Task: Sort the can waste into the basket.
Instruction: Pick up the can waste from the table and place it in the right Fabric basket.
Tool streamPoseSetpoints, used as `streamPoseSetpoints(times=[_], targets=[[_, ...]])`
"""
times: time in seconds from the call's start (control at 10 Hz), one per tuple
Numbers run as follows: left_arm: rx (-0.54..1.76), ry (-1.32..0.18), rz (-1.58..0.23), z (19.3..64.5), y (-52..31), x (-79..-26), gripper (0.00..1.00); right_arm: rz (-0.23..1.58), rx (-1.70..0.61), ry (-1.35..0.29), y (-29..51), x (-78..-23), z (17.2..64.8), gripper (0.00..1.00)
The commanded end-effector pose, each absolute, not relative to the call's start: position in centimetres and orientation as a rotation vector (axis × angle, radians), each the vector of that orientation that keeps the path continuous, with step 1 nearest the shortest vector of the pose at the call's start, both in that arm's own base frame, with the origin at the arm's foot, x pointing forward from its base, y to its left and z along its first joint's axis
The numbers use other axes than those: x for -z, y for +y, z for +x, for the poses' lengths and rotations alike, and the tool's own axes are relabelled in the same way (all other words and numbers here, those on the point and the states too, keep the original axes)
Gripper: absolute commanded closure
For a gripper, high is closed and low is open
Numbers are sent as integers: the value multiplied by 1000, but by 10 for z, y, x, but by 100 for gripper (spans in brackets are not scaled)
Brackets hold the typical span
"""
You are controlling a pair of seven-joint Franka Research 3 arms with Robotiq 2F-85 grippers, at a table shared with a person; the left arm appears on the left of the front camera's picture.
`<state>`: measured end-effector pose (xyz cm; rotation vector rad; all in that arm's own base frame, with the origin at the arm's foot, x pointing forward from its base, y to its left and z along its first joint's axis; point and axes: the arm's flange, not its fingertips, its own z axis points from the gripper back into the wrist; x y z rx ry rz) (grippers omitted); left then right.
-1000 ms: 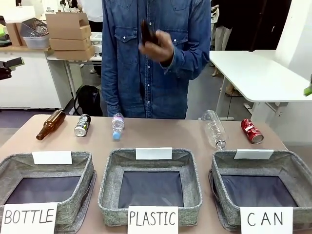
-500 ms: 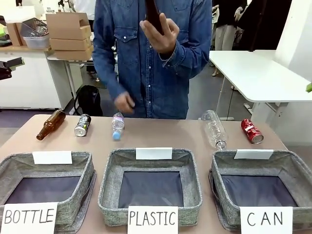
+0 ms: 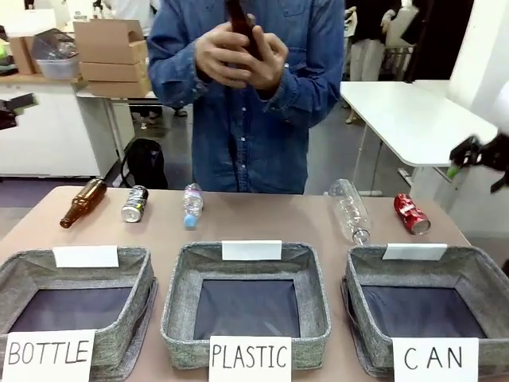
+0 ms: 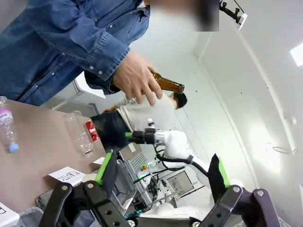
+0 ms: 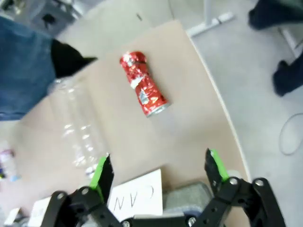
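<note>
The shiny red crushed can (image 3: pixel 411 214) lies at the table's far right, behind the grey basket (image 3: pixel 479 272) marked "CAN". The black can (image 3: pixel 134 204) lies on the left. My right gripper (image 3: pixel 460 161) hangs open in the air above and to the right of the red can. In the right wrist view, its green-padded fingers (image 5: pixel 158 170) stand wide apart above the basket's card (image 5: pixel 136 197), with the red can (image 5: pixel 143 84) beyond them. My left gripper (image 4: pixel 162 168) is open and holds nothing, raised well above the table. The red can (image 4: pixel 91 131) shows far off in its view.
A person at the far side holds a brown bottle (image 3: pixel 238 32) in both hands at chest height. On the table lie another brown bottle (image 3: pixel 83 203), a small clear bottle (image 3: pixel 192 205) and a larger clear bottle (image 3: pixel 349 210). Baskets marked "PLASTIC" (image 3: pixel 180 302) and "BOTTLE" (image 3: pixel 137 290) stand in front.
My right gripper has come in from the right edge, leftwards and down towards the red can. The person has raised the other hand to the brown bottle.
</note>
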<state>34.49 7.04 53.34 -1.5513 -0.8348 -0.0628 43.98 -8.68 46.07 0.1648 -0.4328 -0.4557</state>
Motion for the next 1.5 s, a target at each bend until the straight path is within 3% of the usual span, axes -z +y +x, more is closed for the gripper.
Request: streamPoseSetpoints(times=[0.0,0.4,0.5,0.7,1.2,1.3,1.4], targets=[[214,-794,-1511,316,76,-572,0,136,502,-353,-90,-441,506,0],[628,-645,-1375,236,109,-637,0,177,495,-311,-89,-375,581,0],[642,-605,-1445,234,108,-635,0,198,454,-269,-84,-357,599,0],[521,-647,-1353,234,94,-636,0,138,408,-185,-81,-331,621,0],[521,-647,-1353,234,94,-636,0,95,327,-106,-74,-323,621,0],[521,-647,-1353,234,94,-636,0,119,305,-85,-72,-327,619,41],[521,-647,-1353,234,94,-636,0,114,290,-74,-71,-329,618,59]])
